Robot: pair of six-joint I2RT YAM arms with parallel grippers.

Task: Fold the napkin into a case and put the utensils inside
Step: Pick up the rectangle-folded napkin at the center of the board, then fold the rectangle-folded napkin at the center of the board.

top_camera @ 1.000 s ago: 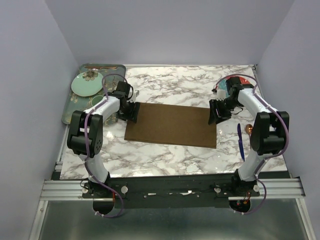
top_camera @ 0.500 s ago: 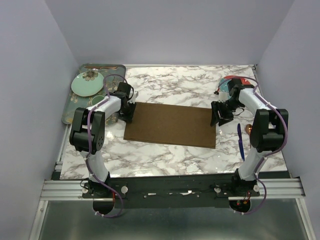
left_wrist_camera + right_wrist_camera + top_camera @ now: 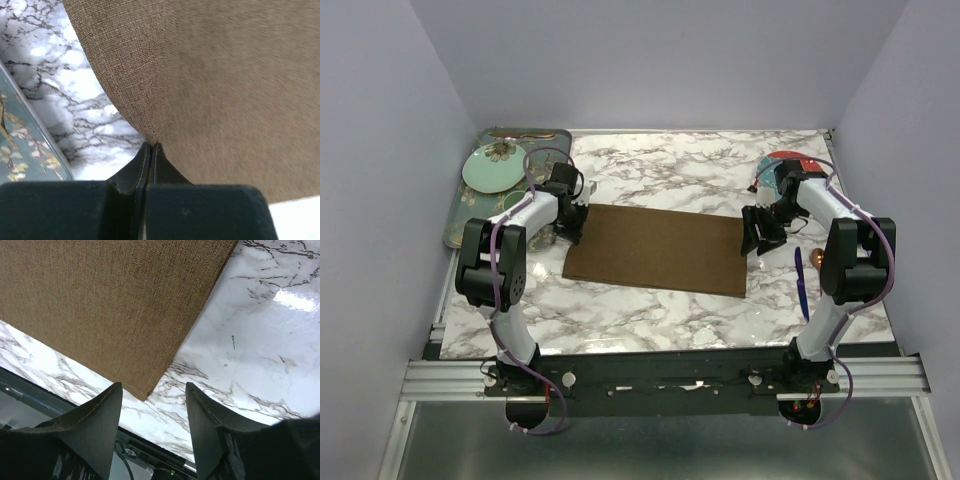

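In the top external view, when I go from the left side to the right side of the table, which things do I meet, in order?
First the light green plate → left tool → napkin → right tool → blue-handled utensil.

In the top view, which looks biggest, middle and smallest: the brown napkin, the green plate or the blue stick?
Largest: the napkin.
Next: the green plate.
Smallest: the blue-handled utensil, long but very thin.

1 high rear camera overlooks the table [image 3: 680, 170]; 2 close wrist cameras share its napkin [image 3: 660, 250].
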